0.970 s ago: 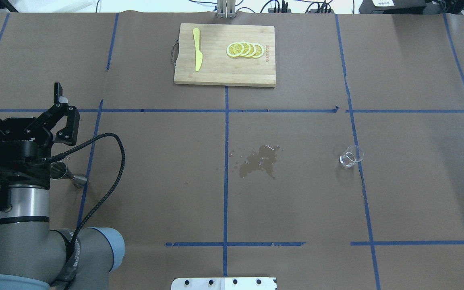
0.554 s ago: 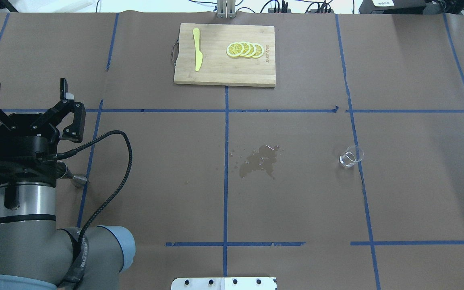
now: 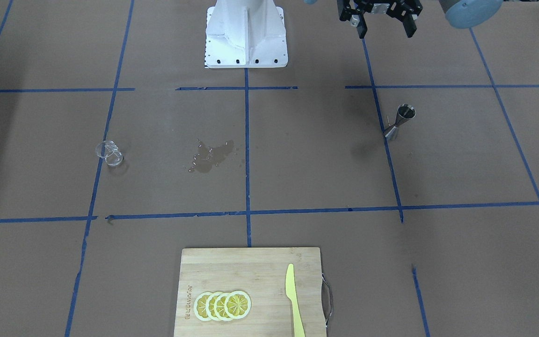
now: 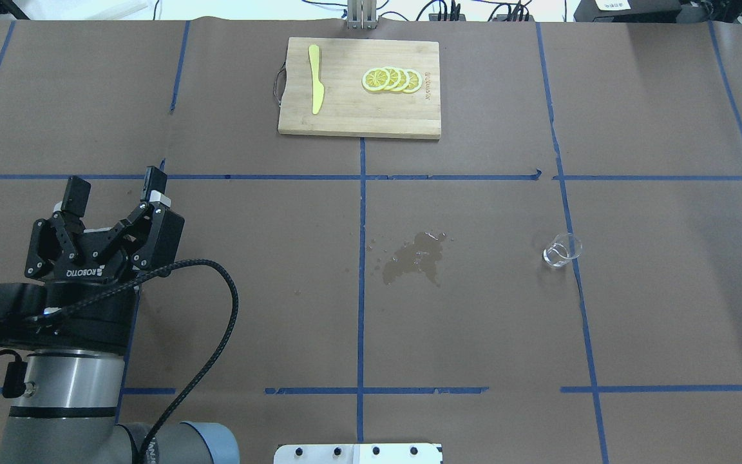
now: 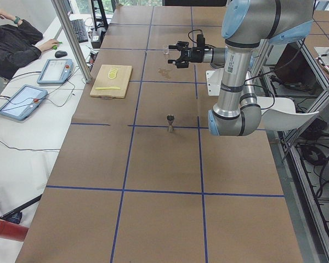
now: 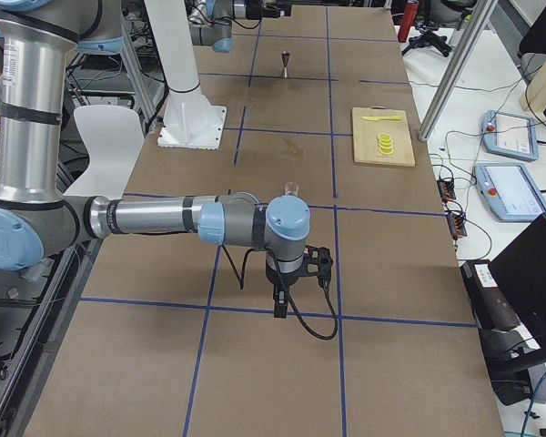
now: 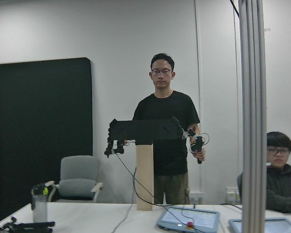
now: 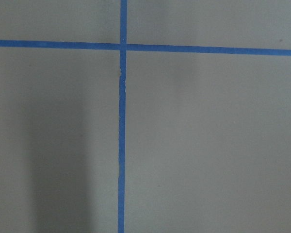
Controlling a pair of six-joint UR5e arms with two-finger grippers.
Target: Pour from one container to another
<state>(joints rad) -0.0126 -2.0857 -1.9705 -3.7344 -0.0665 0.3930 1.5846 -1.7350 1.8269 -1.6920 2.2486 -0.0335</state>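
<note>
- Surface: I am working over a table [image 4: 474, 322] covered in brown paper and marked into squares with blue tape. Past its far edge, the left wrist view shows a side bench with tablets and two people, one standing and one seated.
- Hazard: a wet patch [image 4: 415, 258] lies near the table's middle, between the two vessels. I judge the paper there to be soft and slick.
- Source vessel: the jigger [image 3: 398, 122] stands upright on the robot's left half, its foot touching a tape line. In my judgement it is light, rigid polished steel, slippery and easily tipped. I would take hold at the narrow waist, jaws level.
- Receiving vessel: the small clear glass [image 4: 562, 250] sits on the right half, well apart from the jigger. I judge it fragile and light enough to skid if nudged.
- Left gripper [image 4: 115, 185]: fingers spread wide, holding nothing, raised above the table on the base side of the jigger.
- Right gripper [image 6: 279, 300]: points down at bare paper; its fingers stand wide open.
- Bystanders: a cutting board [image 4: 359, 116] at the far edge carries lemon slices [image 4: 391, 80] and a yellow knife [image 4: 315, 78].
</note>
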